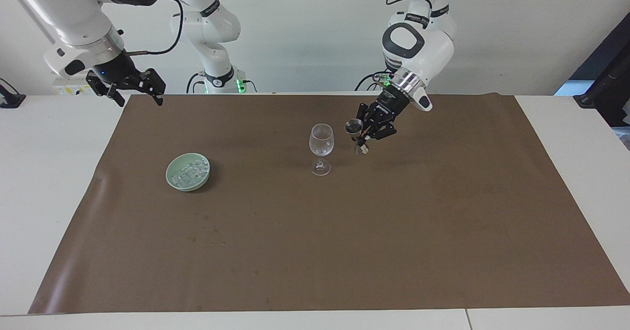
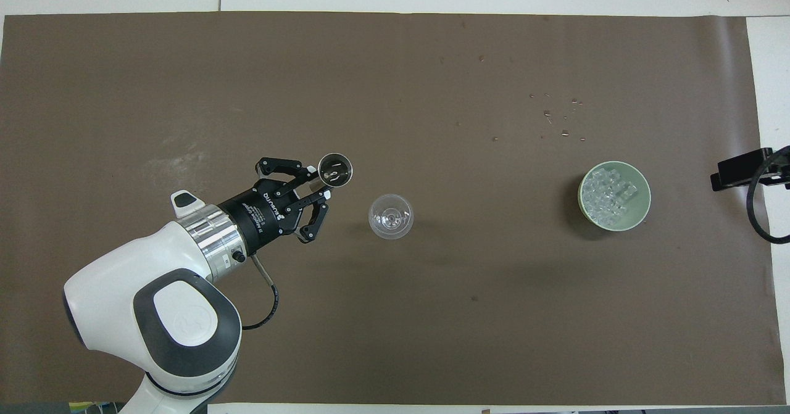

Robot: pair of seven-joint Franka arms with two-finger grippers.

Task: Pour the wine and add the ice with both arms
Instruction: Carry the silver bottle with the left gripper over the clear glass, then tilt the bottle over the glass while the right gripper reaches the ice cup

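Brown paper sheet point(image 1: 344, 231) covers white table point(image 1: 49, 182), white wall point(image 1: 305, 25).

Brown mat point(image 1: 344, 231); pale green bowl point(image 1: 173, 179); clear glass point(image 1: 321, 141); whitish ice point(image 1: 192, 170).

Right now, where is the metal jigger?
The metal jigger is held in the left pincer, up in the air beside the wine glass, toward the left arm's end of the brown mat.

The mat point(image 1: 344, 231) looks like matt brown paper. The glass point(image 1: 321, 145) is clear and glossy. The jigger point(image 2: 335, 170) is shiny metal. The bowl point(image 1: 173, 176) is glossy pale green, perhaps ceramic; its ice point(image 1: 189, 170) is glassy. The arms' shells are smooth white plastic.
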